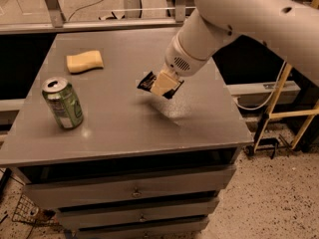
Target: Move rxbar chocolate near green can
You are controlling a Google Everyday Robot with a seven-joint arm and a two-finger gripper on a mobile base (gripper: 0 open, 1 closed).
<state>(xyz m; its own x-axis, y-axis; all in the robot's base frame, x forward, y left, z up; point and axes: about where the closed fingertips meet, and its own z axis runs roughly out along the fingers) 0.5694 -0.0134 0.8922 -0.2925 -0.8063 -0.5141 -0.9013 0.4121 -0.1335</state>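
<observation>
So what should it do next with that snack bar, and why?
Probably carry it across toward the green can. The end effector holds the snack bar above the table, with a shadow underneath, well apart from the can. The sponge lies farther back, off that path.

No legible text anywhere; gripper (164, 86) with rxbar chocolate (146, 83) above table (124, 128)

dim warm light; pincer (162, 85) above table (114, 131) casts shadow.

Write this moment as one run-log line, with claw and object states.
claw: shut on rxbar chocolate, held over table | green can: upright, apart from bar | goal: not yet met
</observation>
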